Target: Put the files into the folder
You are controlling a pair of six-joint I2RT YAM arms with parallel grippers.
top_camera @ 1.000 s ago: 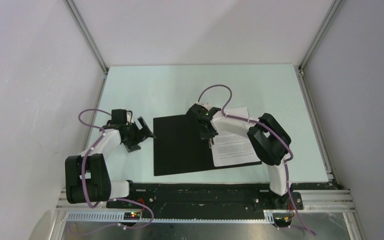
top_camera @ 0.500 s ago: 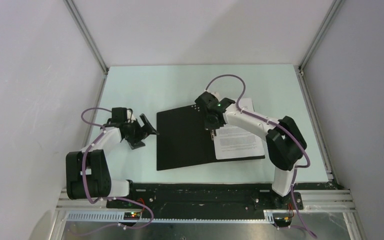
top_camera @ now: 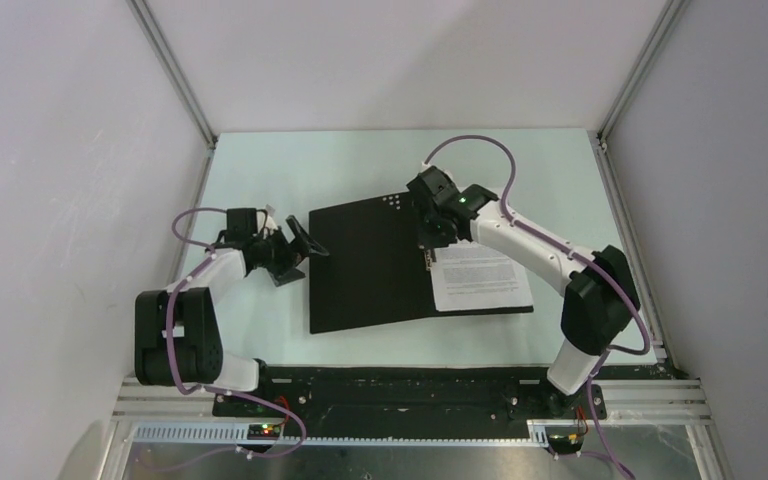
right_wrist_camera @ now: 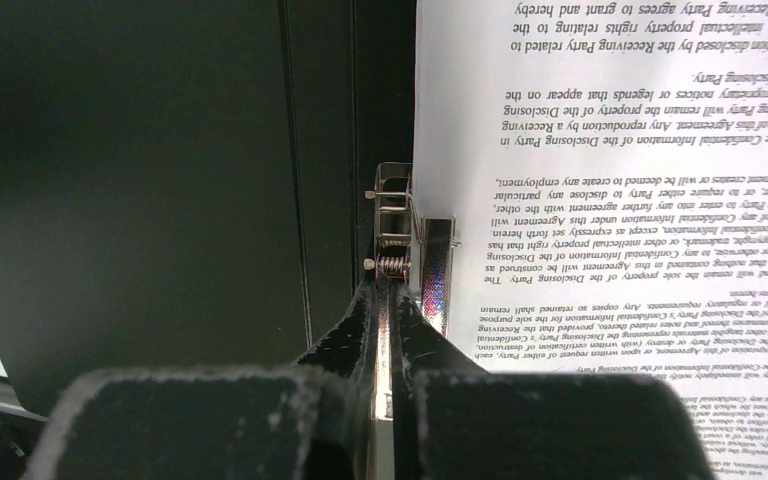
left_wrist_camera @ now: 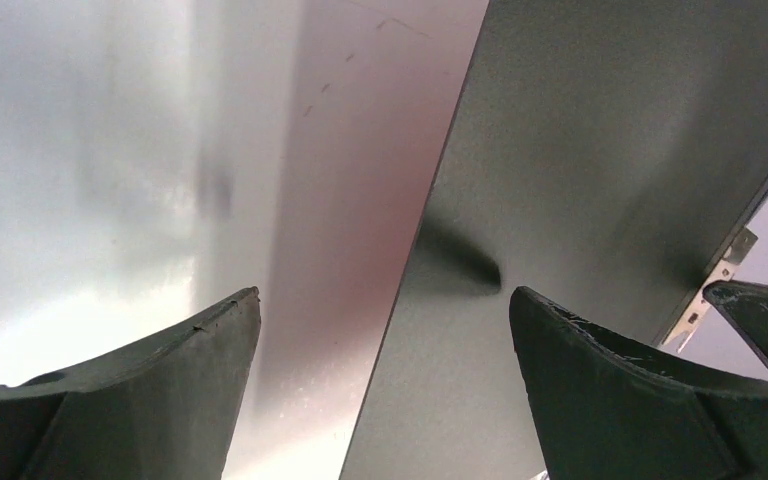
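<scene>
Overhead view: the folder (top_camera: 370, 265) hangs open above the bench (top_camera: 290, 170), black inside up. The files (top_camera: 482, 278) rest on its right half, with their left edge along the spine. The right claw (top_camera: 428, 258) is raised above the bench at the spine. The left claw (top_camera: 300, 245) sits at the folder's left edge. From this height the set of the right claw cannot be told.

Right wrist view: the right claw (right_wrist_camera: 385, 330) has its fingers pressed together on the metal clip (right_wrist_camera: 400, 225), pinching its upright lever. The printed sheets (right_wrist_camera: 610, 150) lie just right of the clip, and the black folder panel (right_wrist_camera: 140, 150) lies to its left.

Left wrist view: the left claw (left_wrist_camera: 385, 330) is spread wide and grips nothing. The folder's left edge (left_wrist_camera: 580, 150) runs through the gap, with bare bench (left_wrist_camera: 90, 120) on the other side. Whether the fingers touch the folder cannot be told.

Change over the last second: the folder and sheets have been lifted together off the bench. The right arm has risen, with its claw at the spine throughout. The left claw has closed in from beside the folder to its left edge.
</scene>
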